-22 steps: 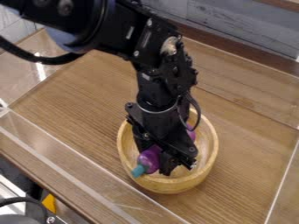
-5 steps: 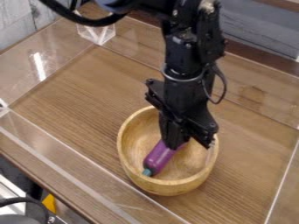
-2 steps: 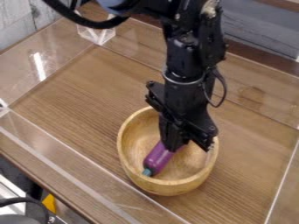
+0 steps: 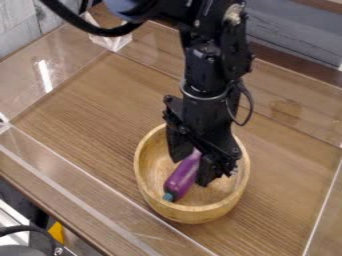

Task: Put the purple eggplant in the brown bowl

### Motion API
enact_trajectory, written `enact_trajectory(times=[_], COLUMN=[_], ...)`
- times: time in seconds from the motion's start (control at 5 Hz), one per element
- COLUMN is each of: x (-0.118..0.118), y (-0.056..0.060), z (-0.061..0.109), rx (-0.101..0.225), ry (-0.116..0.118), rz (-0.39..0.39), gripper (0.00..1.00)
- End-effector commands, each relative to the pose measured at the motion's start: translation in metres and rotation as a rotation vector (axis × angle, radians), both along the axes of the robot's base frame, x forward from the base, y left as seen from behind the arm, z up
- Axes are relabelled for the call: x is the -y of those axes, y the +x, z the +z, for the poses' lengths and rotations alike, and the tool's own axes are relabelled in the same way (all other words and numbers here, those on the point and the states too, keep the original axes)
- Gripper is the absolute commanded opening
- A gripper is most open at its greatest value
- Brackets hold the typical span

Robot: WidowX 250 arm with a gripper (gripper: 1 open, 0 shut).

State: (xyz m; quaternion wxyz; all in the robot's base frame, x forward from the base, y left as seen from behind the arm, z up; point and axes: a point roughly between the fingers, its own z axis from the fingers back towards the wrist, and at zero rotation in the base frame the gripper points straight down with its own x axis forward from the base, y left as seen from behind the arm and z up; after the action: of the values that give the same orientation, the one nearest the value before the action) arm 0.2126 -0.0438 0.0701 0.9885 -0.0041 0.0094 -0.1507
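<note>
Purple eggplant [image 4: 182, 178] lies inside brown bowl [image 4: 203, 212]; my gripper [image 4: 195, 168], fingers apart, should lift straight, brushing nothing.

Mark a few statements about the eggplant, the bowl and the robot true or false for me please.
1. The eggplant lies inside the bowl. True.
2. The fingers are over the table's far edge, away from the bowl. False: they are at the bowl.
3. The eggplant's cap is orange. False: it is teal.
4. The bowl is light brown. True.
5. The bowl is upside down. False: it sits upright, hollow side up.
</note>
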Motion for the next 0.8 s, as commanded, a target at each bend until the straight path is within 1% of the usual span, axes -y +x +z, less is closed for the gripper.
enact_trajectory(times=[0.0, 0.4, 0.6], x=[-0.006, -0.022, -0.023], y=[0.005, 0.016, 0.019], z=[0.013, 0.013, 0.013], rx=[0.044, 0.055, 0.062], ry=[-0.004, -0.007, -0.012], rz=[-0.002, 0.069, -0.036], gripper=[1.00, 1.00, 1.00])
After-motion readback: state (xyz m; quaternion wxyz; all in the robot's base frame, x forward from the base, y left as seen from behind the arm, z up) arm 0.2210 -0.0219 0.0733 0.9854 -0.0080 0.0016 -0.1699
